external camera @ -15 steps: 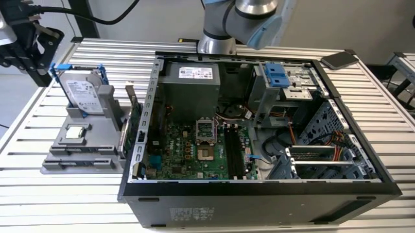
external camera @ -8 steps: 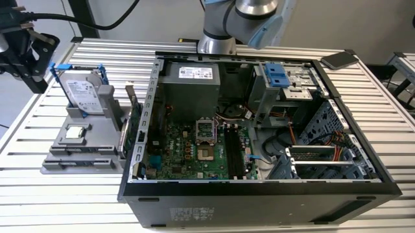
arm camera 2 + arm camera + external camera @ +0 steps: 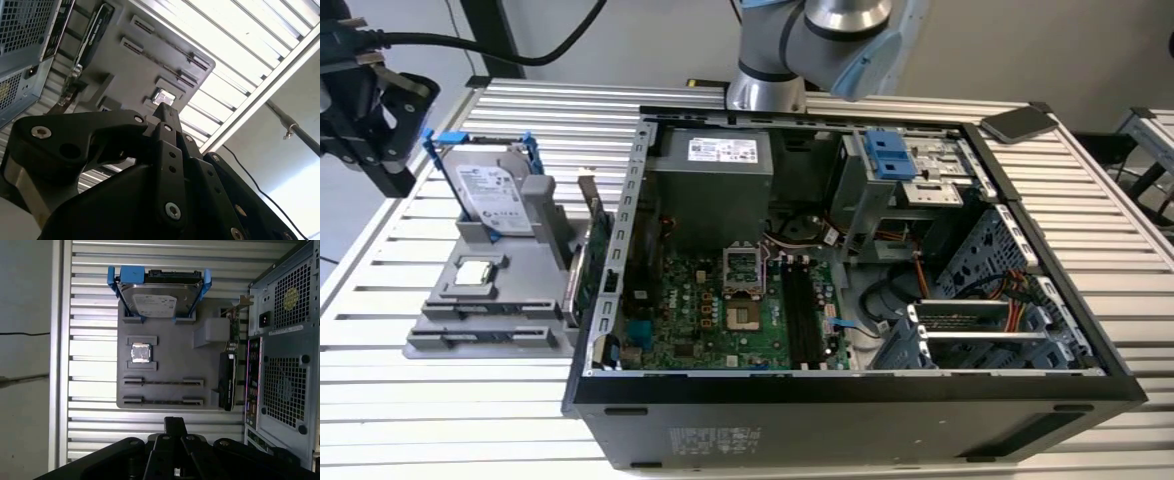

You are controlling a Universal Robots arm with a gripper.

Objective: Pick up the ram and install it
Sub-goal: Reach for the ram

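The gripper (image 3: 175,424), fingers together and empty, faces the grey tray (image 3: 165,365) at the exterior view's left of the computer case (image 3: 854,400). The ram (image 3: 163,401) stands edge-on in a tray slot. The hard drive (image 3: 155,300) carries a white label, its print unreadable.

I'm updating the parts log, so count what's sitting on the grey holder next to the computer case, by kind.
Hard drive: 1
Processor chip: 1
Expansion card, green with metal bracket: 1
Ram stick: 2
Total: 5. The two long slots hold the sticks.
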